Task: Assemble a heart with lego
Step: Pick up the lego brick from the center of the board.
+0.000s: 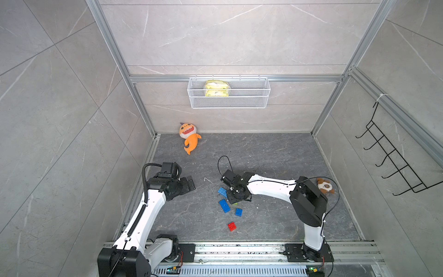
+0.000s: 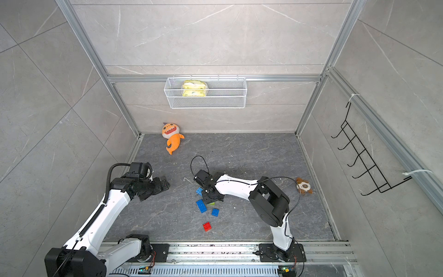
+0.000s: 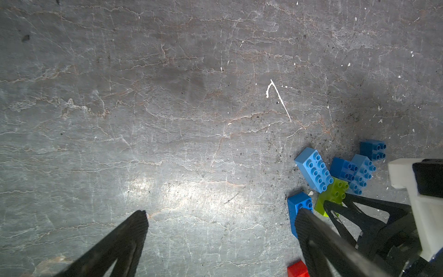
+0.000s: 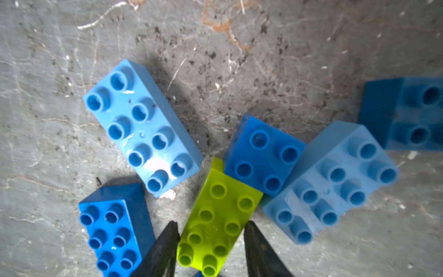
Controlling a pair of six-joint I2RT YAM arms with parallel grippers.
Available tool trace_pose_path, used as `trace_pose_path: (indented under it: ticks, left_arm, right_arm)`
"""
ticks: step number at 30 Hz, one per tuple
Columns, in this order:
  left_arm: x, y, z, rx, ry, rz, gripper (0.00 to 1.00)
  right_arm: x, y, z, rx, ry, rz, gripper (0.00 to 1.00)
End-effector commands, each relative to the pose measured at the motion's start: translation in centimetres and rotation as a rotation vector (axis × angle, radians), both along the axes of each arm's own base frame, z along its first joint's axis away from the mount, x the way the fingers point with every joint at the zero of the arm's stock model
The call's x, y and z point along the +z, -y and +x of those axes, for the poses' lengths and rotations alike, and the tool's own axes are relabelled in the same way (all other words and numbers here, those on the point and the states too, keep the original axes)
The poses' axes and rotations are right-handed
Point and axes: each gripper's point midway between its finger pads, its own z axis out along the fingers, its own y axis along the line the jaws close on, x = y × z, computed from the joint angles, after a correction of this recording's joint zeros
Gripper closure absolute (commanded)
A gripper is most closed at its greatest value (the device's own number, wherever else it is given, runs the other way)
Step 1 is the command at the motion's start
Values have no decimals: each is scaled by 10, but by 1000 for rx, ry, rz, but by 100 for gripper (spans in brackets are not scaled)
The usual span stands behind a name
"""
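right arm: base at the near rail, elbow raised, forearm stretched toward the floor's middle, wrist bent straight down over the lego cluster.
right gripper point(image 4: 211, 227): jaws narrow, one fingertip point(image 4: 172, 231) on each long side of the lime-green brick point(image 4: 215, 223); can't tell if they press yet.
left arm: forearm angled up from the near-left base, wrist turned toward the middle, well apart from the bricks.
left gripper point(image 3: 221, 214): jaws wide, nothing between them, bare floor point(image 3: 167, 108) below.
lego: loose cluster mid-floor, studs up; long light-blue brick point(image 4: 141, 127) beside the green one, dark-blue square brick point(image 4: 263, 156) touching the green one's far end, red brick point(image 1: 231, 226) alone, nearer the rail.
heart: not yet built.
top views only: whole arms, orange plush fish point(image 1: 189, 138) at the back wall, brown plush point(image 1: 324, 185) by the right elbow; the wrist hides the right gripper's fingers, and only a green sliver shows.
right wrist view only: fingertips astride the green brick, stud detail.
left wrist view only: right gripper's fingers seen side-on at the green brick, red brick's corner at the frame edge.
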Motion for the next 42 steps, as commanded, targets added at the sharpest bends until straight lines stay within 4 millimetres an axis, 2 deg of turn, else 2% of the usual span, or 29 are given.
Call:
trace_pose_path:
  ticks: [1, 5, 8, 15, 20, 25, 27, 31, 35, 37, 40, 42]
  left_arm:
    - [1, 1, -4, -8, -1, 1, 0]
    - [2, 1, -4, -8, 6, -1, 0]
    - [2, 1, -4, -9, 7, -4, 0]
    - [2, 2, -4, -12, 8, -7, 0]
    - [3, 2, -4, -12, 11, -7, 0]
    - [3, 2, -4, -12, 9, -5, 0]
    - [3, 2, -4, -12, 10, -5, 0]
    - [3, 2, -4, -12, 10, -4, 0]
    - [2, 3, -4, -16, 6, -7, 0]
    - [2, 3, -4, -16, 4, -9, 0]
    - [2, 3, -4, -16, 6, -8, 0]
    - [2, 2, -4, -14, 4, -7, 0]
  right_arm:
    - [-6, 0, 2, -8, -9, -20, 59]
    - [-7, 2, 2, -4, -5, -33, 60]
    - [-7, 4, 4, -5, -2, -50, 52]
    - [-4, -3, 9, 0, 6, -43, 50]
    - [-4, -1, 13, 3, 22, -66, 58]
    - [1, 0, 14, 10, 30, -64, 73]
    - [4, 0, 13, 23, 37, -56, 74]
    - [36, 5, 18, 54, 79, -8, 74]
    - [81, 29, 43, 55, 138, 49, 74]
    - [95, 41, 56, 76, 149, 67, 74]
    - [104, 44, 68, 124, 152, 36, 73]
    - [103, 33, 68, 124, 119, 63, 72]
